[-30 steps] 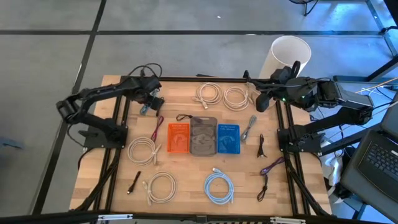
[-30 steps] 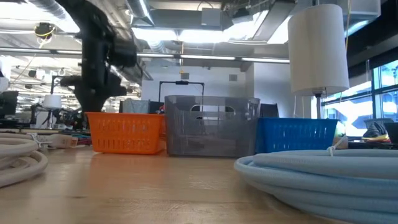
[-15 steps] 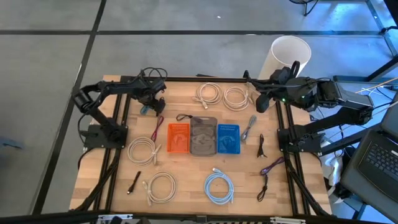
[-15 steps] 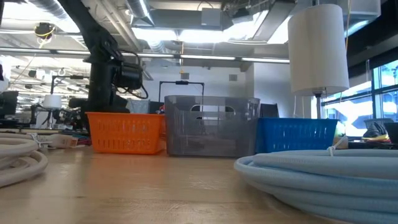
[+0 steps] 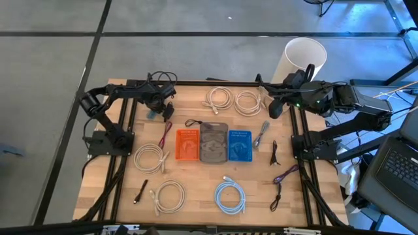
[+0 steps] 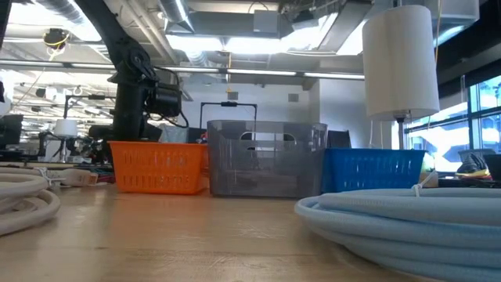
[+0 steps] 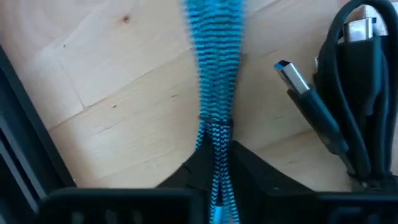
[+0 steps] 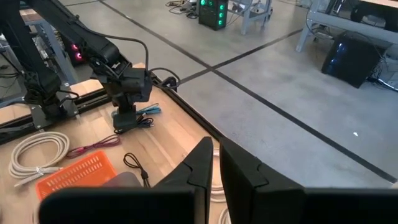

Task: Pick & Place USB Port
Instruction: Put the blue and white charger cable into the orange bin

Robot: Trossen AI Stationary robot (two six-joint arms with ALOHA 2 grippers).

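Observation:
A blue braided USB cable lies near the table's far left corner and shows as a small blue streak in the high view. My left gripper is low over it and shut on it. Beside it lies a black cable with a blue-tipped USB plug. My right gripper waits shut at the far right edge, touching nothing. Orange, grey and blue baskets stand in a row at mid table. My left gripper pinches the blue braided cable between its two fingers, and the strand runs lengthwise through the gap. The fingers come slanting down from above. Beyond the fingertips the cable stretches away straight over the wooden table top; whether it rests there I cannot tell.
White cable coils lie at the far edge and on the left. A light blue coil lies near the front. Small dark and purple cables lie on the right. A white cylinder stands beyond the far right corner.
My left arm has swung its gripper slightly toward the table's right and lowered it toward the blue cable near the far left corner. The right arm has kept still.

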